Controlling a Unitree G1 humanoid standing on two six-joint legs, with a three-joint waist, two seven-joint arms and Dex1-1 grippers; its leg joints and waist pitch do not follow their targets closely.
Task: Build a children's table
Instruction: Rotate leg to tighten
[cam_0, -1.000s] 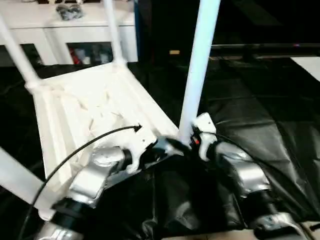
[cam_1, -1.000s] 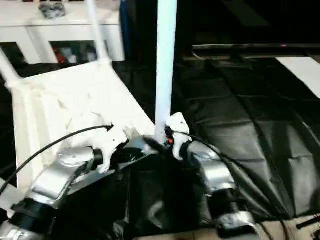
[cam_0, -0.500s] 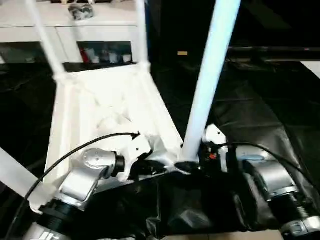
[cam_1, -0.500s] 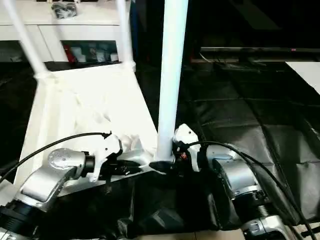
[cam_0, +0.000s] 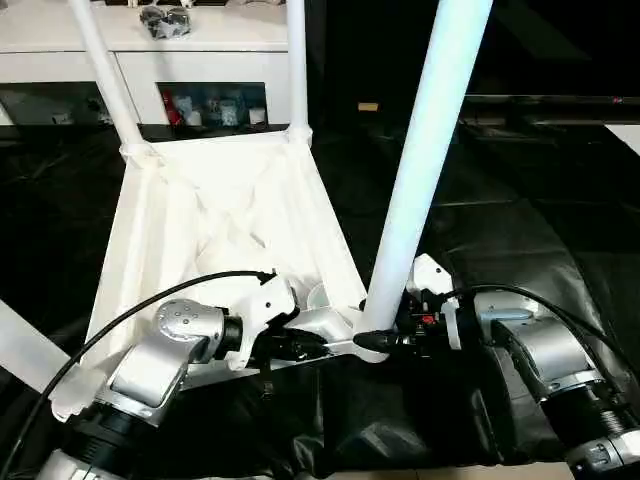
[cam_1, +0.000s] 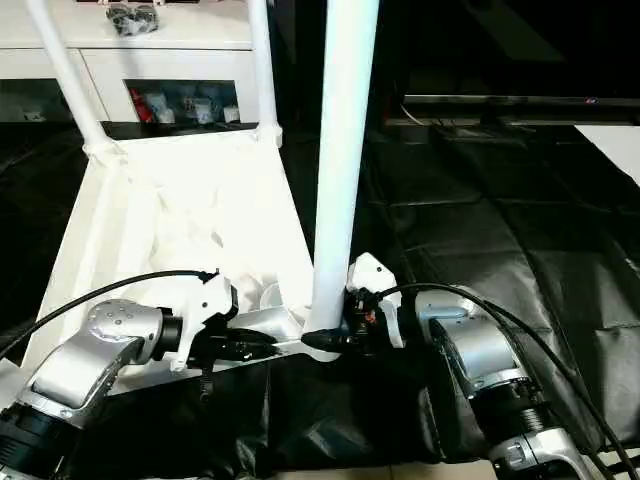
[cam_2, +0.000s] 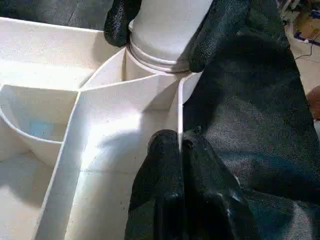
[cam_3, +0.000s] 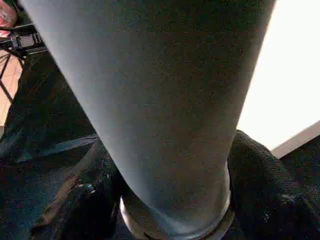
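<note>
The children's table (cam_0: 210, 220) lies upside down on the black mat, ribbed underside up, with its white legs standing upward. My left gripper (cam_2: 179, 142) is shut on the thin rim wall of the top, right beside the near right corner socket. The near right leg (cam_0: 425, 170) stands in that socket. My right gripper (cam_0: 385, 340) grips the base of this leg, one black finger (cam_2: 117, 22) on each side and touching it. Two far legs (cam_0: 100, 70) (cam_0: 296, 60) rise at the back corners, and a fourth leg (cam_0: 20, 350) crosses the near left edge.
A white cabinet (cam_0: 200, 45) with a dark bundle (cam_0: 165, 17) on top stands behind the table. The crumpled black mat (cam_0: 520, 220) spreads to the right, with a low dark shelf (cam_0: 560, 100) behind it. Bare floor (cam_0: 420, 472) shows at the mat's near edge.
The camera has shifted, so the table now appears more square-on. My right gripper's fingers have narrowed onto the leg's base. The left gripper stays pinched on the rim.
</note>
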